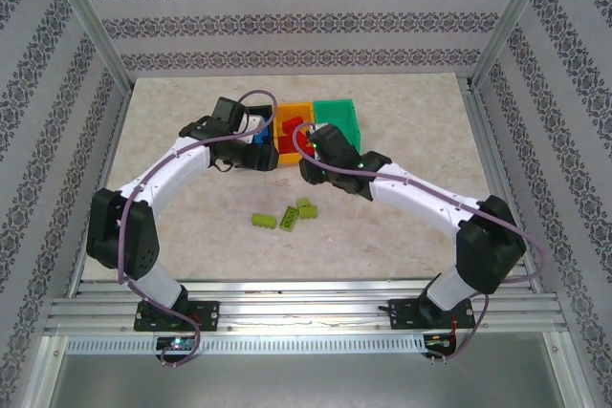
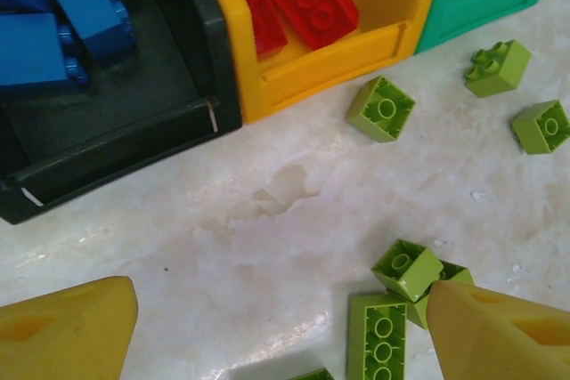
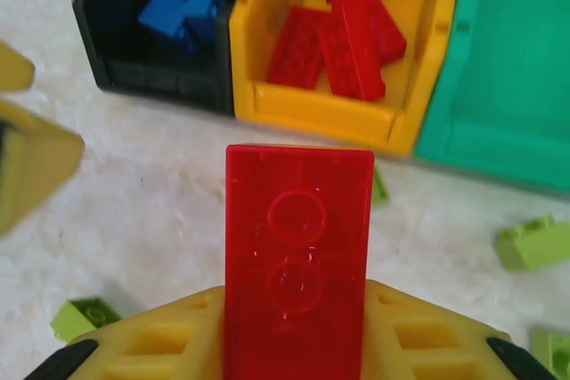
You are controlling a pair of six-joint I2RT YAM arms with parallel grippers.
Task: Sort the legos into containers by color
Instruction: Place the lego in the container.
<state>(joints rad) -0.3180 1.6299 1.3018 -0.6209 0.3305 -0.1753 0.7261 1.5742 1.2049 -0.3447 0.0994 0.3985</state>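
surface: pale marbled tabletop; a faint darker stain is seen on it in front of the bins
bins: three are set in a touching row on the far middle of the table
row left: black bin
row middle: orange-yellow bin
row right: green bin
by the bins: square lime brick is laid hollow side up just before the orange-yellow bin; studded lime brick and small lime brick are placed before the green bin
nearer cluster: long lime brick is laid underside up, touched by a hollow-up lime brick
apart, left of cluster: lone lime brick
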